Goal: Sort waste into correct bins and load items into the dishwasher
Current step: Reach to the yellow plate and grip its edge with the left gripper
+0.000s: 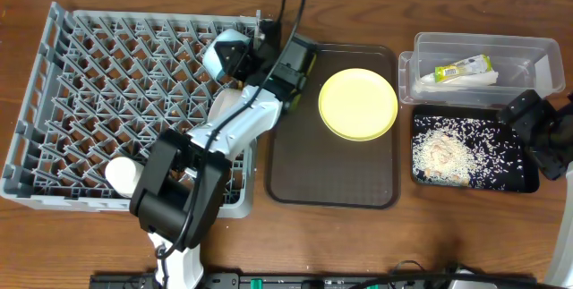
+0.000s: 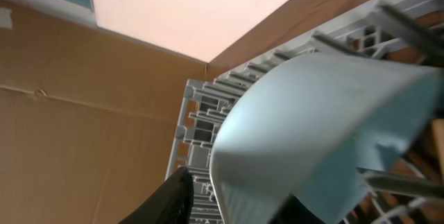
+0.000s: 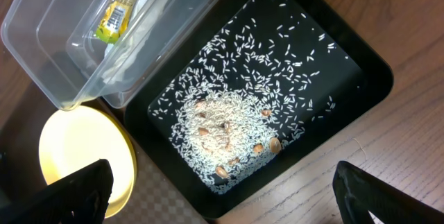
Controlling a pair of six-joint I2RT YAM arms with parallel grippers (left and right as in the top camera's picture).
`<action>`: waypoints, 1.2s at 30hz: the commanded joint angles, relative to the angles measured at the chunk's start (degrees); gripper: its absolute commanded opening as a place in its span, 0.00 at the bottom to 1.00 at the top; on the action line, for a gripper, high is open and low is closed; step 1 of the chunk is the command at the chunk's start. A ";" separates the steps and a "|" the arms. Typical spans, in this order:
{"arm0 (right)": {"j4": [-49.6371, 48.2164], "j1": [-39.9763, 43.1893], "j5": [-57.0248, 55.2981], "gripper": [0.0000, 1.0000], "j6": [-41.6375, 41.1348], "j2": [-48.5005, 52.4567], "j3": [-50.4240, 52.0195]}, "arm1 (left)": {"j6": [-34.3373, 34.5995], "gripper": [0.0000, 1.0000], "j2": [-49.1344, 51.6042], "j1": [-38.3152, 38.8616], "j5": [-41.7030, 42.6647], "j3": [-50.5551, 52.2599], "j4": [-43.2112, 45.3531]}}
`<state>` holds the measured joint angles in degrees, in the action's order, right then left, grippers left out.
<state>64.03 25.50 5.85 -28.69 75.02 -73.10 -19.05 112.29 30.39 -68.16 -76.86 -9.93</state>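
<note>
Crockery is counted: one light-blue bowl [image 1: 216, 55] and two white cups [image 1: 121, 174] in the dish rack [image 1: 81, 83], one yellow plate [image 1: 358, 103] on the brown tray [image 1: 331, 177]. Right jaws are spread wide; left jaws grip the light-blue bowl.

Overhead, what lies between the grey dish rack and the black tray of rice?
The brown serving tray with the yellow plate on it, seen in the overhead view.
</note>
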 commanded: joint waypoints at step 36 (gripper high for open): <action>0.04 0.37 0.20 0.99 0.24 -0.66 -0.22 | 42.25 0.68 -7.10 7.19 64.98 -0.09 -17.16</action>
<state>64.05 25.50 5.85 -28.69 75.02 -73.10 15.29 104.16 39.48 -19.77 -76.90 -28.01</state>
